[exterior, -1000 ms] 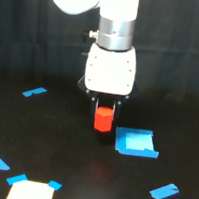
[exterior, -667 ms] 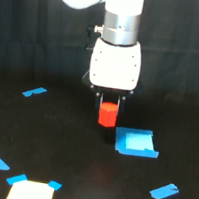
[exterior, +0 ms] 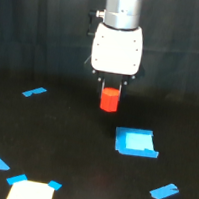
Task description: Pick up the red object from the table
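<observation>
The white gripper point(exterior: 112, 87) clenches 1 red object point(exterior: 109, 100) by its top, apparently above the black table point(exterior: 71, 149); so shallow a pinch could slip; the block would drop.

Red object point(exterior: 109, 100) upright, above table point(exterior: 71, 149)

Single exterior view, slightly elevated, facing the arm head-on across the counter point(exterior: 43, 131); fairly close, arm's upper part cropped, dark backdrop behind.

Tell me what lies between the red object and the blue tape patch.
Exterior view: only bare table between the red object, held in the gripper, and the blue tape patch.
</observation>
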Robot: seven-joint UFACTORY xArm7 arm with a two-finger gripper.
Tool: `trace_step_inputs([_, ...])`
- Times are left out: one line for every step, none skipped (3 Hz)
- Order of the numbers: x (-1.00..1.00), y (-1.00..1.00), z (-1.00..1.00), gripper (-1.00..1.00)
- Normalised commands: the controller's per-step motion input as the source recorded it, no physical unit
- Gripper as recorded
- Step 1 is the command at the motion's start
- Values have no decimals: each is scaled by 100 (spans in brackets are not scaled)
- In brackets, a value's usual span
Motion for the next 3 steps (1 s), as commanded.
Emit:
trace_step_inputs([-21,35,100,-100])
trace_step_inputs([-12,12,100,-100])
trace_step_inputs([-17,16,20,-91])
